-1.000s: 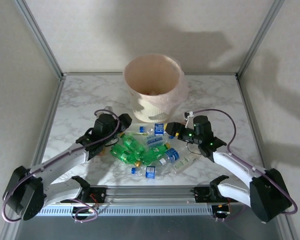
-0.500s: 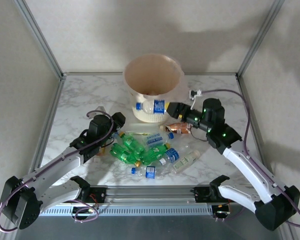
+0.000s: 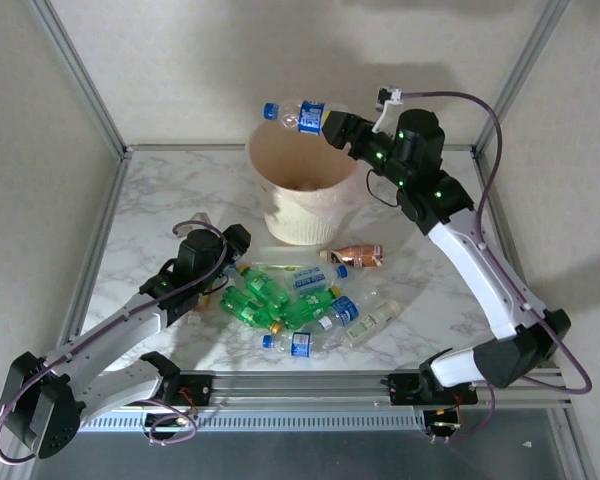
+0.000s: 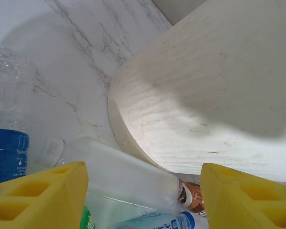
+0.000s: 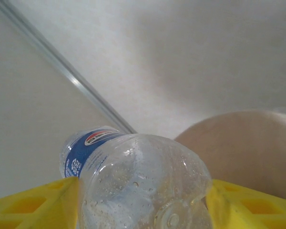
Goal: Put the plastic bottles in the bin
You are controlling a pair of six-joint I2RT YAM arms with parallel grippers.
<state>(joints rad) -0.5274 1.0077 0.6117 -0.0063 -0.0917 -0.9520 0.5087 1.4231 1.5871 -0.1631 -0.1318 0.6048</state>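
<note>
smooth marble-look table (image 3: 160,200), matt cream plastic bin (image 3: 300,228), thin filmy liner (image 3: 352,190) on its rim, shiny clear plastic bottle (image 3: 302,117), spongy yellow foam pads (image 4: 35,198), dull metal rails (image 3: 78,75)

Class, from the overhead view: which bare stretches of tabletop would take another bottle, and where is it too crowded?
Bare marble lies left of the bin, out to the table edge, and right of it past the copper-brown bottle, under the right arm. The near centre is crowded: the bottle pile, with the left gripper at its edge.
</note>
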